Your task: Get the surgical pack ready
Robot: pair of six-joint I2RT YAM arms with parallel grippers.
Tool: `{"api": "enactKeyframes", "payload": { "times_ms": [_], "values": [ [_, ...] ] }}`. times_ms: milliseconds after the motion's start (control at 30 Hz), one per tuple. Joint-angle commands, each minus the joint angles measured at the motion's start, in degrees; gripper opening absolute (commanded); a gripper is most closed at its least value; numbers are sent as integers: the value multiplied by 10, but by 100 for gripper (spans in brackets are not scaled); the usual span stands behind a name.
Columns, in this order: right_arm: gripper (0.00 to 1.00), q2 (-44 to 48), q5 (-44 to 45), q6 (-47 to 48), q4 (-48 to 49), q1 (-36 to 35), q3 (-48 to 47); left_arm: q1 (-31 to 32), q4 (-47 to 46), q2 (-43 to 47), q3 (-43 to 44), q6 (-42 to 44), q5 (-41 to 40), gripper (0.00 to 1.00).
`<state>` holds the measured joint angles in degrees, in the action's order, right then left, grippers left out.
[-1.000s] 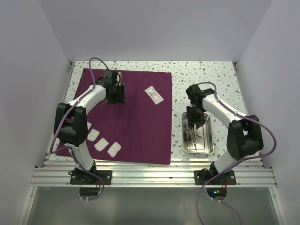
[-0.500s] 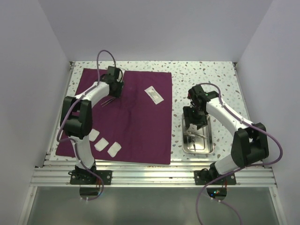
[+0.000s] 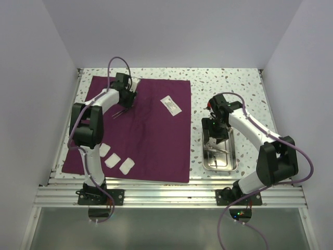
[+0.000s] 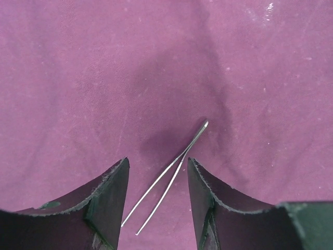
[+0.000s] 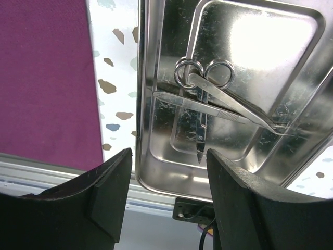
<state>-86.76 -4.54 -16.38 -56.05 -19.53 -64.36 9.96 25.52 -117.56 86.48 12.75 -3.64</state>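
Maroon cloth (image 3: pixel 151 135) is spread flat on the speckled table (image 3: pixel 229 83), with the steel tray (image 3: pixel 225 162) set just beside its right edge. The left gripper (image 4: pixel 157 162) is held with jaws parted astride tweezers (image 4: pixel 183 155) lying on the cloth. The right gripper (image 5: pixel 169 152) is held parted and empty above scissors (image 5: pixel 202 104) in the tray. White pads (image 3: pixel 112 160) are laid near the cloth's near-left corner.
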Motion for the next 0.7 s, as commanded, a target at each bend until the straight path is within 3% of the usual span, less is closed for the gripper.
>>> {"api": "enactKeyframes", "payload": {
  "times_ms": [0,367,667],
  "values": [
    [63,-6,-17,10,9,0,-1,-5,-1,-6,4,21,23,52],
    [63,-5,-21,10,11,1,1,-6,-7,-11,-6,6,34,41],
    [63,-2,-28,5,19,0,12,-6,-13,4,-25,-3,48,48]
  ]
}}
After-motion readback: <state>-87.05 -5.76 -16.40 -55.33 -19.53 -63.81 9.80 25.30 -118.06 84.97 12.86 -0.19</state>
